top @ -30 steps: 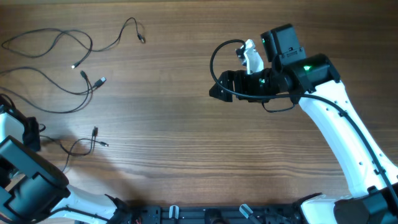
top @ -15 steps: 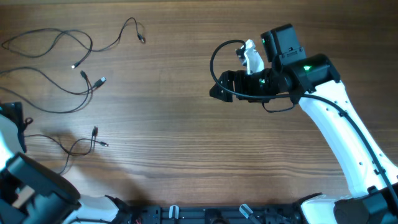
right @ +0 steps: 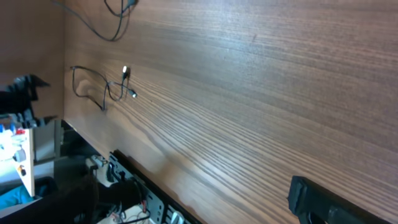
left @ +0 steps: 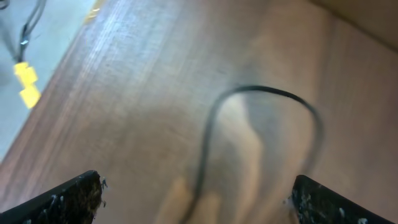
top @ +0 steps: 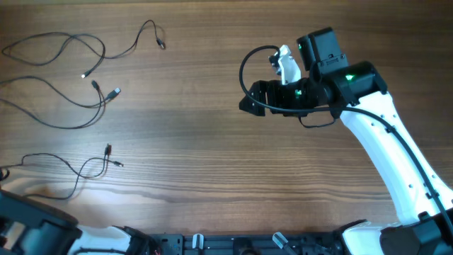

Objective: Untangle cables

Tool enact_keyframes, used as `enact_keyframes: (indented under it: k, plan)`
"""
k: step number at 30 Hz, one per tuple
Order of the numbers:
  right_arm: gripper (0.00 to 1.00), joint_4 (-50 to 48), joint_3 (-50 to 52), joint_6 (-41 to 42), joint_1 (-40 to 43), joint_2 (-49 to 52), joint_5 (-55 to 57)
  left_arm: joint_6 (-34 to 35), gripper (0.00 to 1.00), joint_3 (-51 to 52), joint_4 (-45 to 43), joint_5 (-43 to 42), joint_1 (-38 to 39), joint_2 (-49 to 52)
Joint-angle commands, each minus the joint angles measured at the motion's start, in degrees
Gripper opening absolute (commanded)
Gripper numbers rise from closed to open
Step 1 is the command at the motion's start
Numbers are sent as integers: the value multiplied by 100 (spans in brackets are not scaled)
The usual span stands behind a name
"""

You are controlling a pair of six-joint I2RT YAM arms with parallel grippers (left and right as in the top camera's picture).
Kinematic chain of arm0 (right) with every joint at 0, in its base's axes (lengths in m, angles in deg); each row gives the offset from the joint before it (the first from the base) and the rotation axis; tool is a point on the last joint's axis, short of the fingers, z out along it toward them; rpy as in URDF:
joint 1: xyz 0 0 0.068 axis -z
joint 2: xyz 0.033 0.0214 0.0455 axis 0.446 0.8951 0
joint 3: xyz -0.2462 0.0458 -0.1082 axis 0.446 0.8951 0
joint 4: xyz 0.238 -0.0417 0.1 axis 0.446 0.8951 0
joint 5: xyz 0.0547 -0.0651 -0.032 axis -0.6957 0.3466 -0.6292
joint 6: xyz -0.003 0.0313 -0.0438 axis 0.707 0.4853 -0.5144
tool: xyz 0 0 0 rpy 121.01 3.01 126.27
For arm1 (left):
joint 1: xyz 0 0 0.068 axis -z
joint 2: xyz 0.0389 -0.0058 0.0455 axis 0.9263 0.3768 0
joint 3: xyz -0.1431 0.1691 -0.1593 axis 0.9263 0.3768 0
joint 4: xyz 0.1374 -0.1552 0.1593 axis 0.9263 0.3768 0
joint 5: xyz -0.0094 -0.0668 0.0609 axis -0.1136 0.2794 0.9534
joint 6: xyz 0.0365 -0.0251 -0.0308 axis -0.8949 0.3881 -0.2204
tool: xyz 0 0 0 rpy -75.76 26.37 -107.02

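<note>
View from above of a wooden table (top: 212, 163) with two robot arms reaching in from its near edge. Several thin dark cables (top: 67, 106) lie loose in the far-left corner, spread in long curves that cross one another, with small plug ends, some pale-tipped, pointing toward the table's middle. A lone cable (top: 78, 173) lies apart from them near the near-left corner, running in from the left edge, dipping, then rising to two short plug ends. The right wrist camera sees this same lone cable (right: 102, 93) far across the wood, one tip bright. The left arm (top: 28, 230) sits low in the near-left corner, at the edge of view. Its wrist camera shows the left gripper (left: 202, 196) released, the two dark fingertips (left: 78, 196) spread to opposite sides of the picture, gripping nothing; beyond them a blurred dark loop of cable (left: 261, 90) arches on the wood, close to the table's left edge. The right arm (top: 382, 149) stretches from the near-right corner toward the far edge, right of centre. The right gripper (top: 246, 99) points left over bare wood, spread and empty, well apart from every cable. A thicker black lead (top: 242, 67) loops beside its wrist.
</note>
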Motion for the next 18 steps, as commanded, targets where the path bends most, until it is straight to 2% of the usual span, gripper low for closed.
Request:
enact_keyframes:
  k: [1, 2, 4, 10, 18]
  plan:
    - [100, -37, 9, -101, -35, 55, 81, -31, 86, 68, -46, -153, -227, 483]
    - [100, -33, 9, -101, -35, 55, 81, -31, 76, 68, -72, -153, -245, 579]
    - [100, -37, 9, -98, -35, 55, 81, -31, 63, 70, -136, -153, -260, 767]
    - [100, -85, 9, -98, -35, 55, 83, -31, 54, 72, -367, -153, -258, 1213]
    - [100, -155, 9, -92, -35, 55, 83, -28, 54, 72, -551, -223, -258, 1652]
